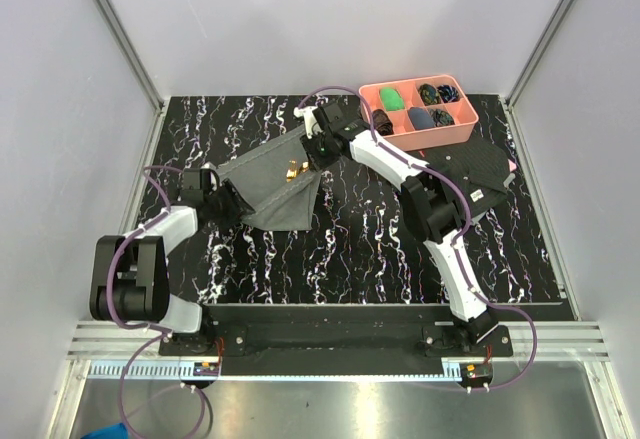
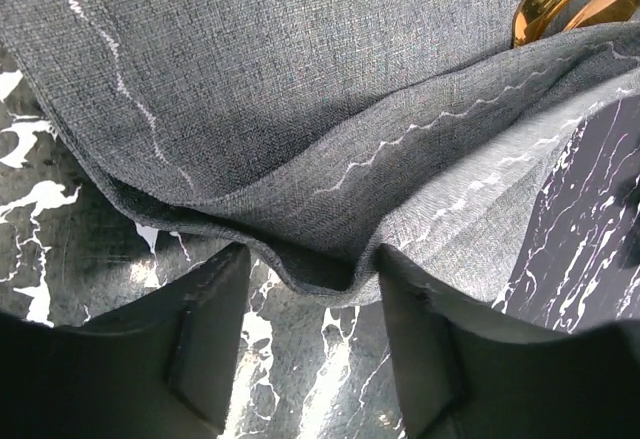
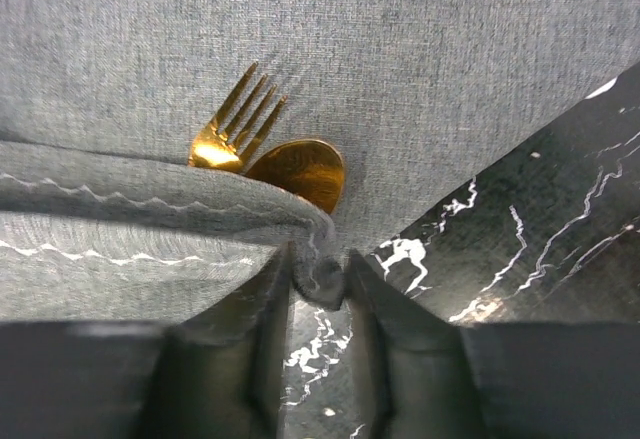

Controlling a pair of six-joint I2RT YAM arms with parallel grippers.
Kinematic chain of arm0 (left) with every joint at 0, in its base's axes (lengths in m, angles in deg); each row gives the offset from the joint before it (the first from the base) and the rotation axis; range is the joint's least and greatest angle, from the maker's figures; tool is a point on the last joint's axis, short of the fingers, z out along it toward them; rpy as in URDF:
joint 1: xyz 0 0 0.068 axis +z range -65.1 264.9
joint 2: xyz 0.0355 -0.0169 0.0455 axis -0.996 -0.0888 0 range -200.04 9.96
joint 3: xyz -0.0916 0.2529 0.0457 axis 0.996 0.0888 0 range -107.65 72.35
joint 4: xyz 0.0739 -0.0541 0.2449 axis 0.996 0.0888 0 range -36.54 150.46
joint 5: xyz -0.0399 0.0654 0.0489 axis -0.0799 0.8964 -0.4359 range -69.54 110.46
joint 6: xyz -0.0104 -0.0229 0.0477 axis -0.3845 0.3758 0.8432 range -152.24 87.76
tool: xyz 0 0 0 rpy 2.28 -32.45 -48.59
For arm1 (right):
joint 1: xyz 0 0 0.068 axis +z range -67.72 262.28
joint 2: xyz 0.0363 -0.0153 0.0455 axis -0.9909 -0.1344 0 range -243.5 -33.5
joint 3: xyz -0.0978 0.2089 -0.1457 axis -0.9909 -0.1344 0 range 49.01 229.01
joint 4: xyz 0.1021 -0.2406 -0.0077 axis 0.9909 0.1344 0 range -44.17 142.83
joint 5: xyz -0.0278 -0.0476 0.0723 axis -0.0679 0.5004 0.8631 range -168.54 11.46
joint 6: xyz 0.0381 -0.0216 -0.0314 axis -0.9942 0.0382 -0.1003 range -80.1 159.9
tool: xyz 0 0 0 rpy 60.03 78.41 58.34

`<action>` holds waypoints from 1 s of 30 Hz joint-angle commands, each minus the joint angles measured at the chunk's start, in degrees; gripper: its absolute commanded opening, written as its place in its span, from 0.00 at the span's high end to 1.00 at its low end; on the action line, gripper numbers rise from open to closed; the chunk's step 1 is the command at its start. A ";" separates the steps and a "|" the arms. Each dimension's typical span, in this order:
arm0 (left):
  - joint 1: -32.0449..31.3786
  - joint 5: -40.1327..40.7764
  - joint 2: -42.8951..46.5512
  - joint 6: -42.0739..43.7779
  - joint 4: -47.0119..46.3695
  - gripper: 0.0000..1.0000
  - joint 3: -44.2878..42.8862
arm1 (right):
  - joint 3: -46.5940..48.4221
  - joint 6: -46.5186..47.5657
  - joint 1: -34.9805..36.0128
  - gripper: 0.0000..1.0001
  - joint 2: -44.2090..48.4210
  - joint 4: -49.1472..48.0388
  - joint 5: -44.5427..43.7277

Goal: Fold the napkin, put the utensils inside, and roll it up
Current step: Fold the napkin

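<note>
The grey napkin [image 1: 268, 187] was seen folded on the marble-patterned table [image 1: 350, 254]. The gold fork [image 3: 235, 124] and gold spoon [image 3: 300, 171] were tucked under its stitched fold, only their heads showing. The right gripper [image 3: 318, 271] was pinched onto that fold's corner. The left gripper [image 2: 312, 269] was set half-open astride the opposite corner, nothing clamped (a gap showed beside the cloth). If rolling were begun with 1 corner ungripped, the cloth could be skewed and the 2 utensils shed.

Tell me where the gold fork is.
The fork lies left of centre in the top view, tucked under a fold of the napkin beside the spoon, tines poking out.
</note>
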 commanded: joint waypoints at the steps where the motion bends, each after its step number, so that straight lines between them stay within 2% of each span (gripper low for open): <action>1: -0.37 -0.78 -1.38 0.35 -4.07 0.54 -2.19 | 1.98 -0.29 -0.35 0.74 1.66 -0.91 -1.25; 3: -0.54 -1.39 -2.18 0.44 -4.16 0.60 -2.98 | 1.89 -0.38 -0.36 0.82 2.19 -0.74 -1.78; 4: -0.63 -1.57 -2.62 0.44 -4.16 0.67 -3.25 | 1.89 -0.47 -0.35 0.84 2.37 -0.57 -2.22; 6: -0.72 -1.48 -2.54 0.44 -4.07 0.75 -3.69 | 1.63 -0.56 -0.35 0.88 3.41 -0.30 -2.84; 7: -0.72 -1.48 -2.36 0.18 -3.99 0.79 -3.86 | 1.54 -0.56 -0.35 0.93 3.77 -0.21 -3.27; 13: -0.81 -1.22 -2.62 0.53 -3.37 0.81 -5.53 | 1.37 -0.29 -0.27 1.00 5.44 0.66 -3.98; 21: -0.81 -0.25 -5.78 1.32 -1.35 0.81 -8.70 | 2.33 -0.65 -0.36 1.00 6.24 2.34 -6.26; 30: -0.81 0.80 -9.30 2.20 0.58 0.78 -11.16 | 9.18 0.32 -0.53 1.00 0.53 5.50 -8.46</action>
